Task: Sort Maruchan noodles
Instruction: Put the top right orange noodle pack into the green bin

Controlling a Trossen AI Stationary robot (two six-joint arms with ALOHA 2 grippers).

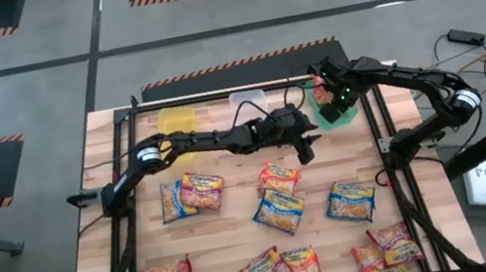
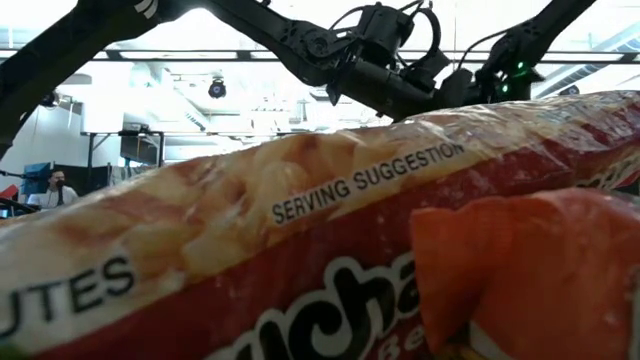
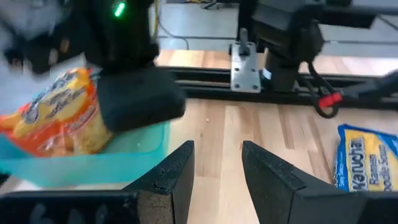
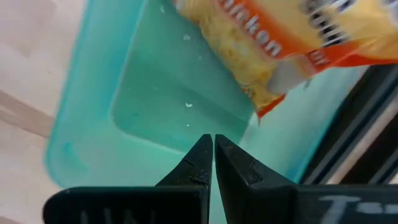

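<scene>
Surface: a pale wooden slatted surface (image 1: 238,226) on a grey concrete floor with striped hazard markings; a dark metal frame runs round its edges.
Bins: a yellow plastic bin (image 1: 176,119), a clear plastic bin (image 1: 247,102) and a teal-green plastic bin (image 1: 338,112) stand in a row along the far edge.
Noodles: the glossy rectangular Maruchan ramen packets (image 1: 280,211), blue-and-yellow, red and orange, lie scattered over the near half of the surface, some in overlapping pairs.
Orange packet: one orange-and-yellow chicken ramen packet (image 4: 292,43) lies in the teal-green bin, tilted against its far wall, touching no jaws.
Right gripper: the right gripper (image 4: 213,158) hangs over the teal-green bin with its jaws shut together and empty.
Left gripper: the left gripper (image 3: 217,171) hovers just beside the teal-green bin, above bare wood, jaws parted a little and holding nothing.
Step in hand: judged to be the drop of the orange packet into the teal-green bin, just finished.
Doing it well: lift the right arm straight up so it does not catch the bin rim or the packet, keep the two arms apart near the bin, then go for a single, non-overlapped packet.
</scene>
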